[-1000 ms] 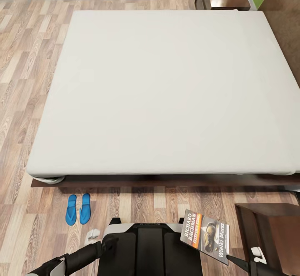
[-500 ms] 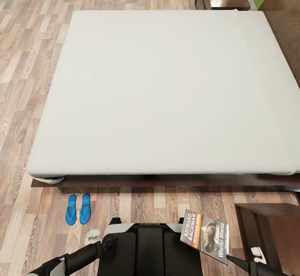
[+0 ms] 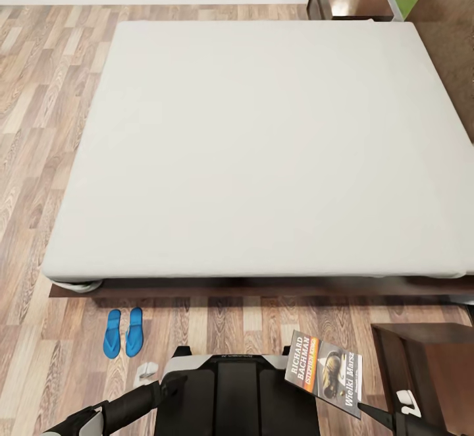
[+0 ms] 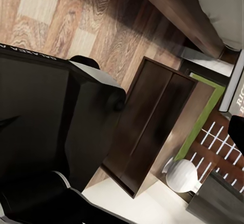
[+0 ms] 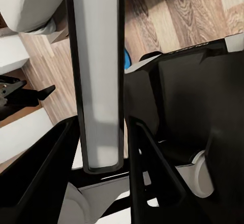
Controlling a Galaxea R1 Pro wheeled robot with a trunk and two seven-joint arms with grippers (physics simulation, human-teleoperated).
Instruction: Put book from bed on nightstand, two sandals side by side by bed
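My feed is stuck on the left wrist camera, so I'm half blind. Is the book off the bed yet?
Observer: Yes. The right pincer grips the book edge-on between its fingers, in front of the bed.
Operator: How close is it to a nightstand?
Observer: In the head view, a nightstand stands just right of the book. The book hangs beside it, over the floor, not over its top.
Operator: And the sandals?
Observer: The sandals lie side by side on the floor, near the bed's front left corner.
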